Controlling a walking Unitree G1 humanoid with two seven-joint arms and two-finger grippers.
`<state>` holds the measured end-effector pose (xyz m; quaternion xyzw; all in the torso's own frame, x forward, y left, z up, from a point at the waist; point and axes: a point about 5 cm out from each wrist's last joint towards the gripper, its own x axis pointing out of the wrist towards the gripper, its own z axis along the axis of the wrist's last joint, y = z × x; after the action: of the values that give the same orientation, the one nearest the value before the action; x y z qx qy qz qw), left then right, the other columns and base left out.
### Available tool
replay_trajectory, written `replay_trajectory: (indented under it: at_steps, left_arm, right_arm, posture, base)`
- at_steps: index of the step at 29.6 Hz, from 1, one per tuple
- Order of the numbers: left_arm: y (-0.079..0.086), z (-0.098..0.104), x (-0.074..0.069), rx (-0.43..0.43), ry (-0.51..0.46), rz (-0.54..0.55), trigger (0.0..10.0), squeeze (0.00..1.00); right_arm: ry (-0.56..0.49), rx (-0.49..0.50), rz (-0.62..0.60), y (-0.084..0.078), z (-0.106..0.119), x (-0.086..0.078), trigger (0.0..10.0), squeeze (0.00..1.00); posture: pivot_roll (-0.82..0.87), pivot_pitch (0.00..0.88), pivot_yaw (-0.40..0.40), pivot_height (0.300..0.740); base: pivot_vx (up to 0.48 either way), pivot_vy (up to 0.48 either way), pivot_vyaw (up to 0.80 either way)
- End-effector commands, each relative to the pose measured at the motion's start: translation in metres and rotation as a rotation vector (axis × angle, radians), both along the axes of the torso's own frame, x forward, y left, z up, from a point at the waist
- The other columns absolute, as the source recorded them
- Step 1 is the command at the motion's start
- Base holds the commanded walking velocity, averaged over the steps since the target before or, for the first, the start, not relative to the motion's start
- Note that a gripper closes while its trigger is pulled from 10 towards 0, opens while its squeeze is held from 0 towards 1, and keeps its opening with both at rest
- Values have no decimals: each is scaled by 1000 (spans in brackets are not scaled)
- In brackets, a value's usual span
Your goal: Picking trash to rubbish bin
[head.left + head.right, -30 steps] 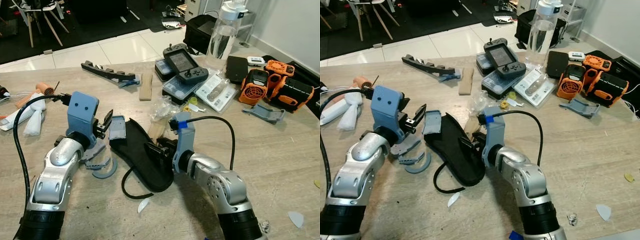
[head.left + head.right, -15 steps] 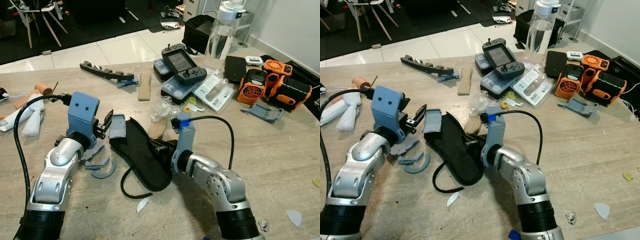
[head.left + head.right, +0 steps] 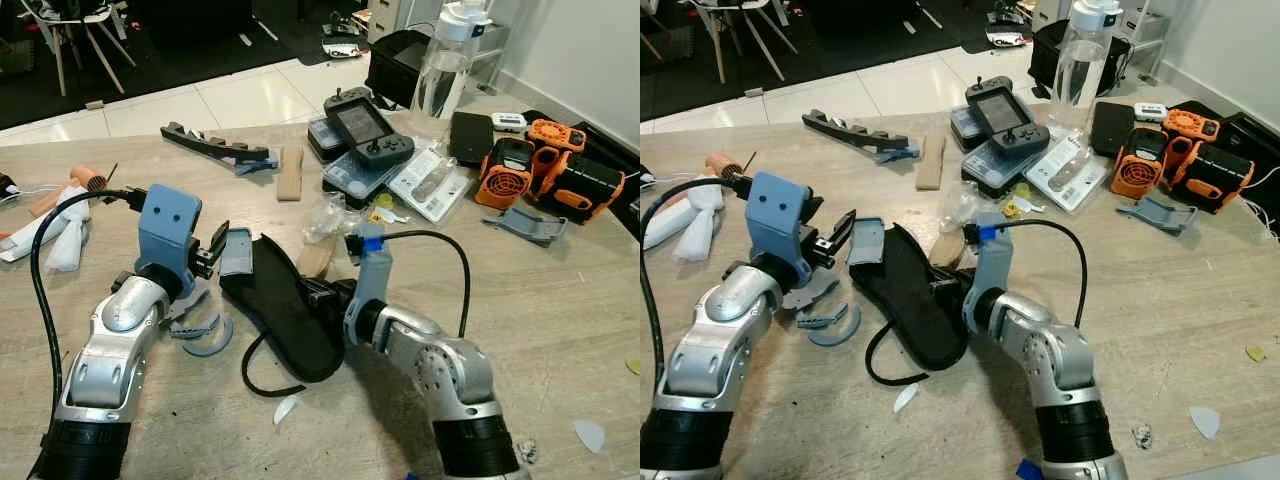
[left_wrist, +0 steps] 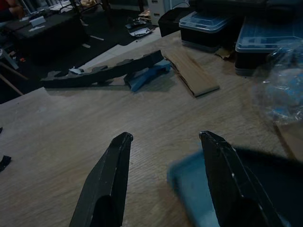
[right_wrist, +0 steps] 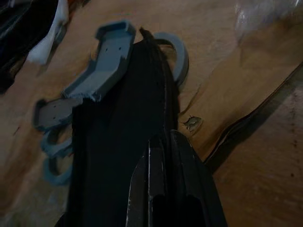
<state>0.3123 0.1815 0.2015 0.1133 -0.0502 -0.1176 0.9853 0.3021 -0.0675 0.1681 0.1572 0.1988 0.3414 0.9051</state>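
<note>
Right gripper (image 3: pixel 312 293): lowered onto the right edge of the black insole (image 3: pixel 285 320), which lies flat mid-table (image 3: pixel 560 300). The wrist view shows its fingers (image 5: pixel 163 189) closed together on the insole's rim, with no gap between them.

Left gripper (image 3: pixel 214 250): just left of the insole, above the table. Its fingers (image 4: pixel 109 184) are spread wide and hold nothing; a grey plastic bracket (image 3: pixel 236 253) sits just beyond them, against the insole's far end.

Grey curved fragments (image 3: pixel 205 335) lie on the table beside the left arm. A black cord (image 3: pixel 262 385) loops at the insole's near end. A crumpled clear bag (image 3: pixel 330 215) rests just behind the insole.
</note>
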Motion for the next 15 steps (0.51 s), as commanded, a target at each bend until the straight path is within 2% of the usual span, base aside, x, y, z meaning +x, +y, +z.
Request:
replay_trajectory:
  at_steps: [1, 2, 4, 5, 14, 15]
  left_arm:
    - [7, 0, 1, 30, 4, 15, 10000, 0]
    - [7, 0, 1, 30, 4, 15, 10000, 0]
    - [8, 1, 2, 33, 1, 19, 10000, 0]
    - [9, 1, 2, 34, 0, 20, 10000, 0]
    - [10, 3, 3, 35, -7, 25, 10000, 0]
    - [11, 3, 4, 35, -10, 27, 10000, 0]
  right_arm:
    - [-3, 29, 37, 1, 7, -4, 0, 0]
    - [-3, 29, 37, 1, 7, -4, 0, 0]
    - [-58, 42, 78, -2, 29, -6, 0, 0]
    - [-67, 43, 85, -3, 33, -7, 0, 0]
    - [-91, -10, 114, -8, 40, -10, 0, 0]
    - [-108, -53, 113, -12, 42, -10, 0, 0]
  posture:
    - [1, 197, 50, 740]
    - [1, 197, 50, 740]
    - [-1, 196, 51, 740]
    - [-1, 196, 51, 740]
    - [-2, 194, 51, 740]
    - [-3, 194, 50, 740]
  base:
    - [0, 0, 0]
    - [0, 0, 0]
    - [0, 0, 0]
    - [0, 0, 0]
    - [0, 0, 0]
    - [0, 0, 0]
